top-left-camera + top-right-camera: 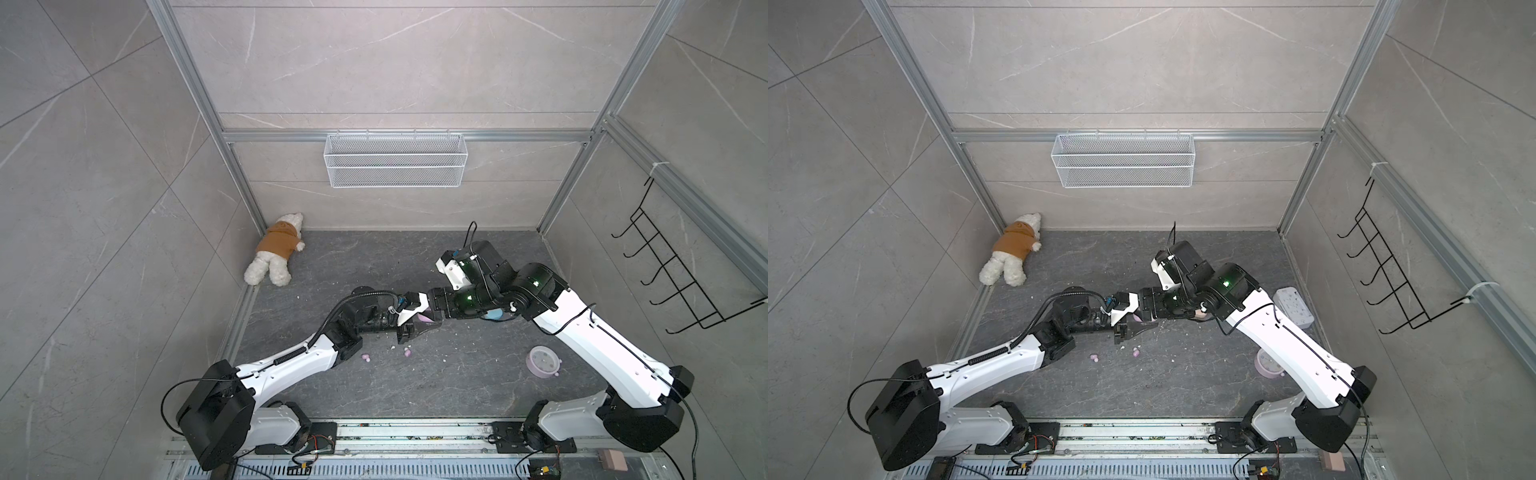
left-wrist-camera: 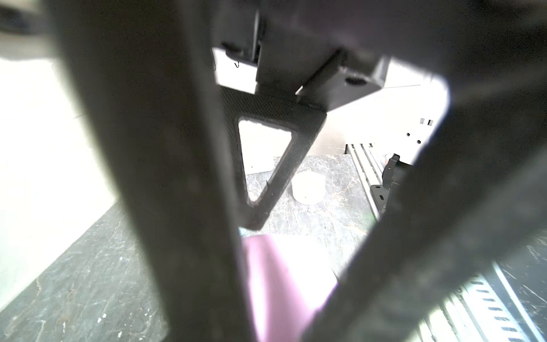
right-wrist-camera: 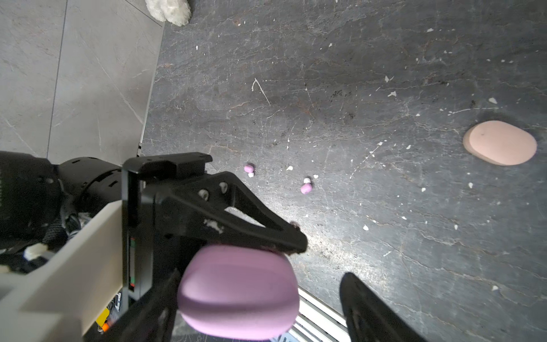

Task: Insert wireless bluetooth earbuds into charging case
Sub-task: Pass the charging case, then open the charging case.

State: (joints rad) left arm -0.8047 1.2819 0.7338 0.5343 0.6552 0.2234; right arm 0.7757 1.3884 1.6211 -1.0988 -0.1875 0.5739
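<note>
L gripper (image 2: 278, 296) pinches the lilac case (image 3: 236, 290) and holds it off the table (image 3: 384, 88), mid-workspace. In R wrist view one black finger (image 3: 236, 225) lies across the case's top. The opposing finger is hidden behind the case. The case looks closed. In L wrist view it's only a blown-out pink smear btwn two blurred dark bars.

R gripper (image 1: 432, 313) sits right at the case w/ jaws spread. There's a clear gap btwn the case and one finger (image 3: 370, 311). The other side is too dark to tell contact.

Two lilac earbuds (image 3: 249, 168) (image 3: 306, 188) lie loose on the table among white crumbs, near each other, on the base side of the grippers. Both are tiny in both top views.

Peach case (image 3: 500, 142) lies flat, well apart from the buds. From above only a sliver shows under the R arm. A light-blue shape (image 1: 494, 315) peeks from under that arm; can't tell what it is.

Round lilac tub (image 1: 542, 361) is half covered by the arm in a top view. White power strip (image 1: 1293, 307) is partly hidden too.
</note>
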